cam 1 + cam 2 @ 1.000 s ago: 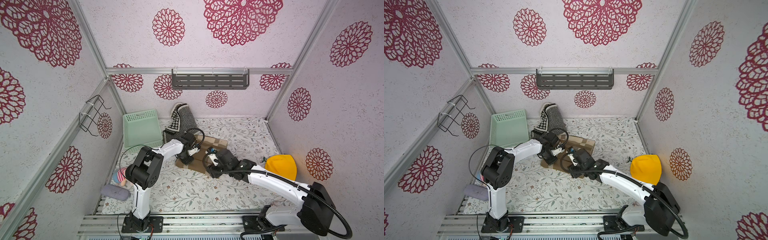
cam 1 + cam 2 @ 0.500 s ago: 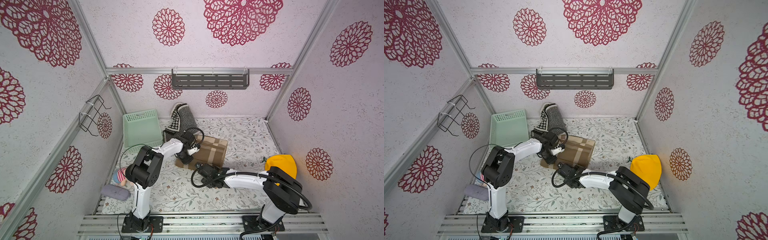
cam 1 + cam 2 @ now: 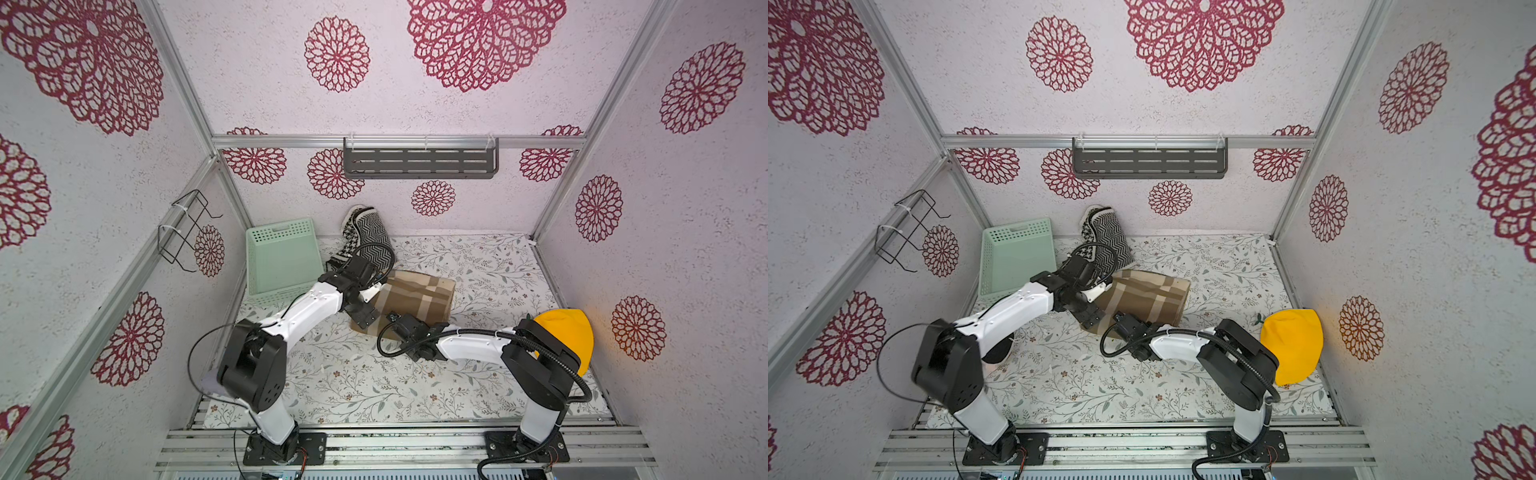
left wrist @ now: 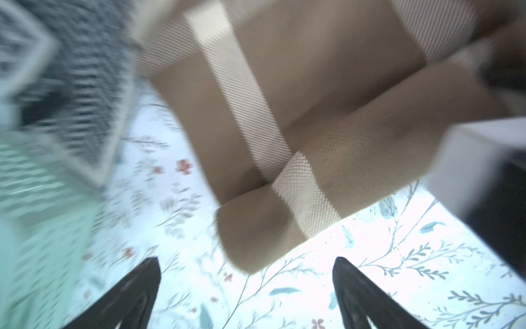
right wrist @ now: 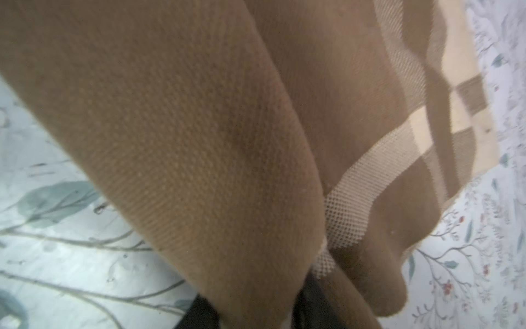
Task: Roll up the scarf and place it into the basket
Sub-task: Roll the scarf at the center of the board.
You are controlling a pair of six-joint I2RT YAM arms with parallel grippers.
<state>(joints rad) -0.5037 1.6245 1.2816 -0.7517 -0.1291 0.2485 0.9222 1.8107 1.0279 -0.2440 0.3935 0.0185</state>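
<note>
I have the floral mat in both top views, with the basket at its back left corner. The scarf, brown plaid and folded thick, lies on the mat near the basket but outside it. My left gripper is at the scarf's left end, its fingers spread wide with nothing between them and the scarf's corner just ahead. My right gripper is clamped on a fold at the scarf's near edge, and cloth fills the gap between its fingers.
</note>
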